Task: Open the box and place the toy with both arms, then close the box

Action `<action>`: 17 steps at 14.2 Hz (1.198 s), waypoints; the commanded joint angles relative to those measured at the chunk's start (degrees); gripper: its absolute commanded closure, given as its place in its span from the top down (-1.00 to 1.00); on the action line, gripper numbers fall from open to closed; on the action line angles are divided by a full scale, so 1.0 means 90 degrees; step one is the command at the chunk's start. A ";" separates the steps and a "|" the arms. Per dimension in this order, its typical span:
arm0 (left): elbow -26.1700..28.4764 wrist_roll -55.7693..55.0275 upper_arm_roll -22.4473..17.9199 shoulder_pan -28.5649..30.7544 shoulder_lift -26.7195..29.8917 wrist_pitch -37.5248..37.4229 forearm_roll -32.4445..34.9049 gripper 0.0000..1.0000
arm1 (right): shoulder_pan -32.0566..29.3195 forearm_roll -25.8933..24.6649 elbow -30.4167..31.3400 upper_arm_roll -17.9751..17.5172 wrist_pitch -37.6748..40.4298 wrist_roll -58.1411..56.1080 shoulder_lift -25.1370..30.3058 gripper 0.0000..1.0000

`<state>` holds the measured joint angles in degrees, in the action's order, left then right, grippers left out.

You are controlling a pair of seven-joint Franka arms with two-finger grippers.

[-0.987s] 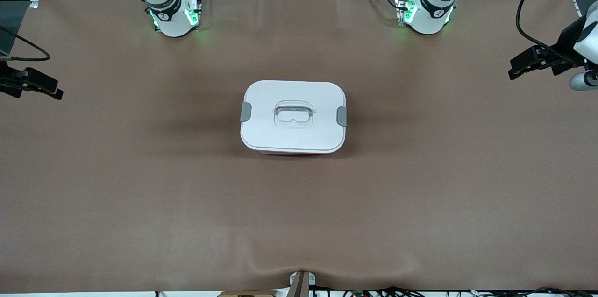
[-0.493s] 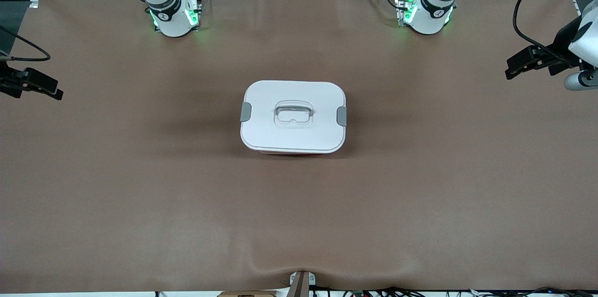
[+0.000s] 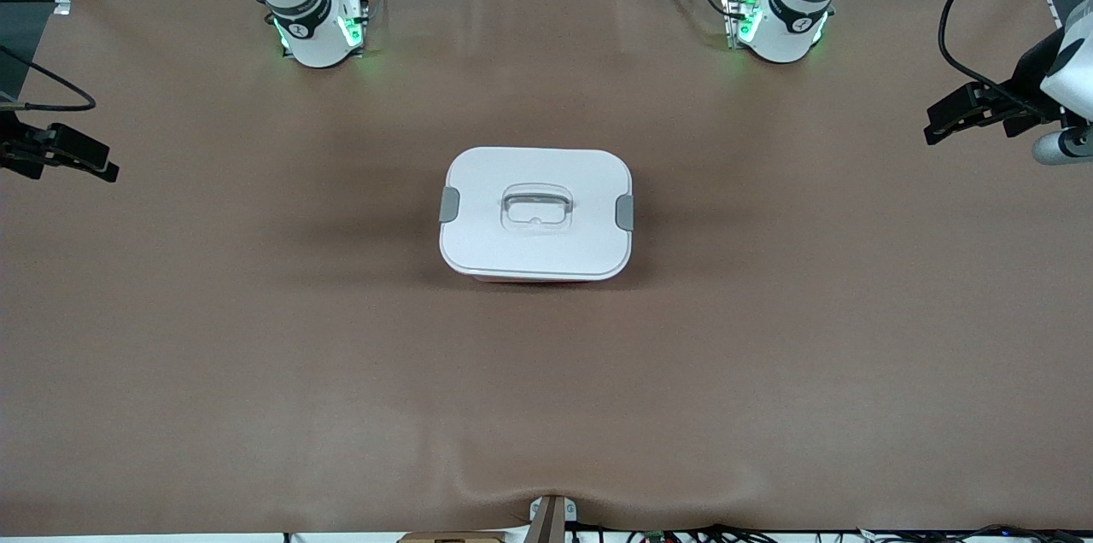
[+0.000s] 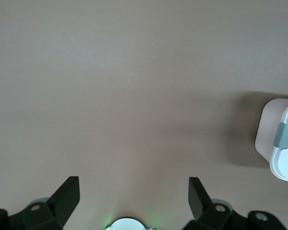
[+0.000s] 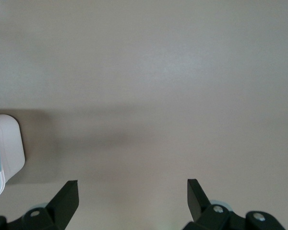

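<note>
A: Checking box (image 3: 535, 214) position.
B: Sitting on the brown table (image 3: 256, 338) at mid-table, roughly midway between the two arm bases. White lid (image 3: 555, 176) lying flat on the pale pink tub. Grey clip (image 3: 449, 204) showing at the end toward the right arm, second clip (image 3: 625, 212) at the end toward the left arm. Clear handle (image 3: 534, 209) resting in the lid's recess.

A: Confirming left gripper (image 3: 948, 118).
B: Hanging over the table edge at the left arm's end, well apart from the box. Standing released in the left wrist view, fingers (image 4: 67, 196) spread wide, gripping nothing, only bare table between them. Box corner and one grey clip appearing at that view's edge (image 4: 283, 139).

A: Confirming right gripper (image 3: 85, 159).
B: Hanging over the table edge at the right arm's end, likewise well apart from the box. Also standing released, fingers (image 5: 67, 196) spread wide, nothing between them. Box corner showing at that view's edge (image 5: 5, 148).

A: Locating toy.
B: Not appearing in any view; cannot tell where.

A: Noting bases.
B: Green lights glowing on right arm's base (image 3: 316, 31) and left arm's base (image 3: 781, 26).
</note>
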<state>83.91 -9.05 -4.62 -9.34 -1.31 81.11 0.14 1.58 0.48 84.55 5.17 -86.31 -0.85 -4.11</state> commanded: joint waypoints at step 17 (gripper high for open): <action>0.0911 -0.0236 0.0416 0.0051 0.0849 0.0275 0.0345 1.00 | -0.0049 0.0054 -0.0009 -0.0008 0.0039 -0.0531 0.0037 1.00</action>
<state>90.49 -12.45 -0.78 -9.17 4.61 82.45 2.27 1.48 0.48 84.57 5.22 -86.20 -4.75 -4.11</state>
